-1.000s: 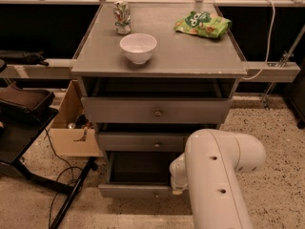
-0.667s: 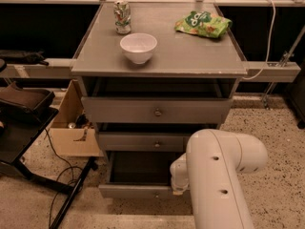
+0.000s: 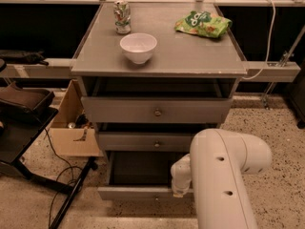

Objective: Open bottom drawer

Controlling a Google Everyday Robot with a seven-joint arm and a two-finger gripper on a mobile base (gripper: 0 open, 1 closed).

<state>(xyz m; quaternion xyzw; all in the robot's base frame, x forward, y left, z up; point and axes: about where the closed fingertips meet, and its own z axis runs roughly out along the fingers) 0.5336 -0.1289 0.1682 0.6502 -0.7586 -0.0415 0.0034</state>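
**Bottom drawer already out, almost nothing moved**

Over the last second barely anything changed. The bottom drawer [image 3: 133, 193], at lower centre of the frame, stood pulled out about as far as a second before. Its dark inside was exposed below the middle drawer [image 3: 143, 141].

The gripper [image 3: 180, 187] kept the same spot at the drawer's front edge, right of centre, to the right of the knob. The knob itself was visible. Whether the gripper was shut or open could not be told, because the white arm [image 3: 224, 185] in the lower right blocked that.

With no further travel showing, the pull looked finished or paused at its end. The task seemed essentially done, with release and retreat probably left.

The top drawer [image 3: 119, 109] stayed slightly out. The bowl [image 3: 138, 46], can [image 3: 122, 17] and bag [image 3: 202, 24] on the tabletop [image 3: 190, 56], in the upper frame, did not shift.
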